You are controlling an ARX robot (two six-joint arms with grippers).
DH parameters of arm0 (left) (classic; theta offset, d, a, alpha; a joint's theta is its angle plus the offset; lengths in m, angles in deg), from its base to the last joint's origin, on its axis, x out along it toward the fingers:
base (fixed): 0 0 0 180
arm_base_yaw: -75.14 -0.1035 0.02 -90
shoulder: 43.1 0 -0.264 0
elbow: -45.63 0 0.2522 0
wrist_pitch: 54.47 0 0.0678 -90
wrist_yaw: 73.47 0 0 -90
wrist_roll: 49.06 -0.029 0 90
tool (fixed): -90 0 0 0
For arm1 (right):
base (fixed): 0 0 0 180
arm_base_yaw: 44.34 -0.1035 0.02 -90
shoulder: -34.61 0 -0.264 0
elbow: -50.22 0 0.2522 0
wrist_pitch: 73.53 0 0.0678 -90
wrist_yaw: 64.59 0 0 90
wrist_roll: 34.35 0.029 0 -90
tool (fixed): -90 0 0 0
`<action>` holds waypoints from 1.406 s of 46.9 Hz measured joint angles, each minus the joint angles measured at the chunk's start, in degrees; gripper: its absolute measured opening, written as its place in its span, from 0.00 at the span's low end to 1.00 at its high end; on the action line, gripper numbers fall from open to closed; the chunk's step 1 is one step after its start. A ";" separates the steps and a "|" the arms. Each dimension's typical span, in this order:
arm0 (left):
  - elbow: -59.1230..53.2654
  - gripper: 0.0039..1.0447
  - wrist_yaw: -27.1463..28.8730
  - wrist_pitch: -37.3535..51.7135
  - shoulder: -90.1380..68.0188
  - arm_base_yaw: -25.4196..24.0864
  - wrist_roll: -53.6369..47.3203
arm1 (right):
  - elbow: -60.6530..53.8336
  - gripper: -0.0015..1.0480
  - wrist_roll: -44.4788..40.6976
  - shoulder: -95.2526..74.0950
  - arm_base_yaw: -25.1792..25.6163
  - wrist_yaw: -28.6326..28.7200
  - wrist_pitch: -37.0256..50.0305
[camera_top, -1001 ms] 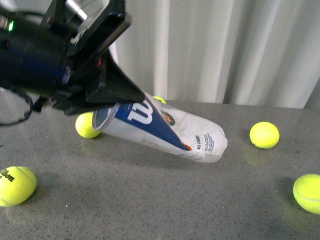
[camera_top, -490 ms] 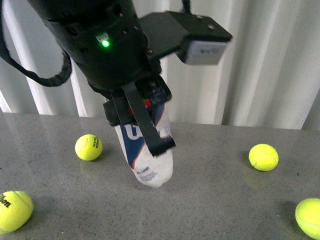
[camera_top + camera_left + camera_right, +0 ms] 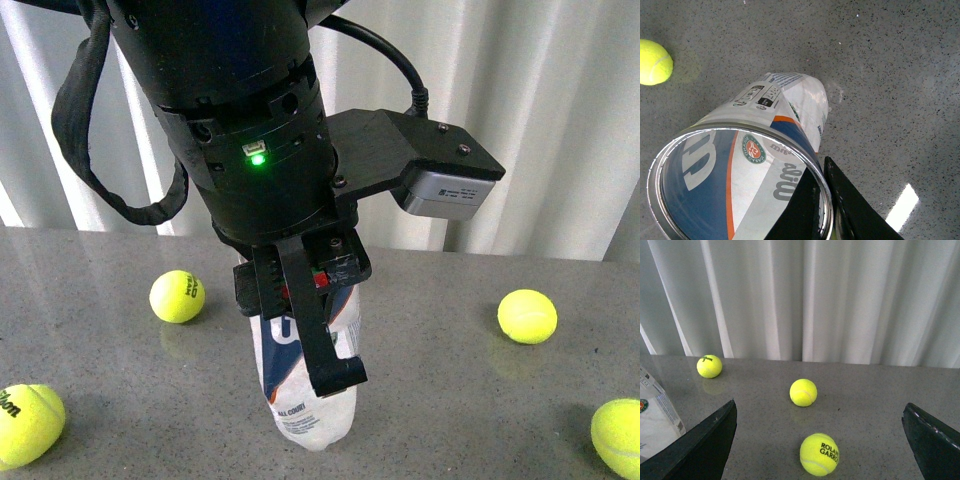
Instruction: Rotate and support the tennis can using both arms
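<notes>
Centre of the front frame: L arm (image 3: pixel 240 130), big and black w/ a green LED (image 3: pixel 257 157) lit, comes down from the top edge. A grey camera box (image 3: pixel 452 190) sticks out to its right.

L gripper (image 3: pixel 318 360) is pinching the tennis can (image 3: pixel 300 415) at its top end. One black finger (image 3: pixel 325 345) runs down the front of the label; the other is hidden in this view. The can stands nearly upright at lower centre, leaning slightly. Its clear closed end is down and seems to rest on the grey table (image 3: pixel 450 400).

L wrist view looks into the can's (image 3: pixel 760 150) open mouth w/ silver rim. The L gripper (image 3: pixel 827 210) has one finger inside the rim and one outside, clamping the wall between them. One ball (image 3: pixel 655 61) lies on the table well away.

Front view also shows balls spread over the table, none touching the can:
- ball (image 3: pixel 177 296) mid-left
- ball (image 3: pixel 527 316) mid-right
- ball (image 3: pixel 25 425) at lower-left corner
- ball (image 3: pixel 618 437) cut off by lower-right edge

White curtain (image 3: pixel 560 100) hangs behind the table.

R wrist view: R gripper (image 3: pixel 819 415) is spread wide, nothing held. Table and 3 balls sit ahead of it, nearest ball (image 3: pixel 819 454) marked "ROLAND GARROS". A bit of the can (image 3: pixel 655 412) shows beside one finger, not touching it.
</notes>
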 joint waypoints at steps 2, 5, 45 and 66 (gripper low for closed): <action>0.00 0.03 -0.02 0.00 -0.09 0.00 0.00 | 0.00 0.93 0.00 0.00 -0.02 0.00 0.00; -0.02 0.03 -0.02 0.04 -0.31 0.13 -0.02 | 0.00 0.93 0.00 0.00 -0.02 0.00 0.00; -0.87 0.72 -3.54 0.57 -0.79 1.20 6.34 | 0.00 0.93 0.00 0.00 -0.02 0.00 0.00; -2.82 0.94 -10.32 5.73 7.56 -1.42 20.85 | 0.00 0.93 0.00 0.00 0.00 0.00 0.00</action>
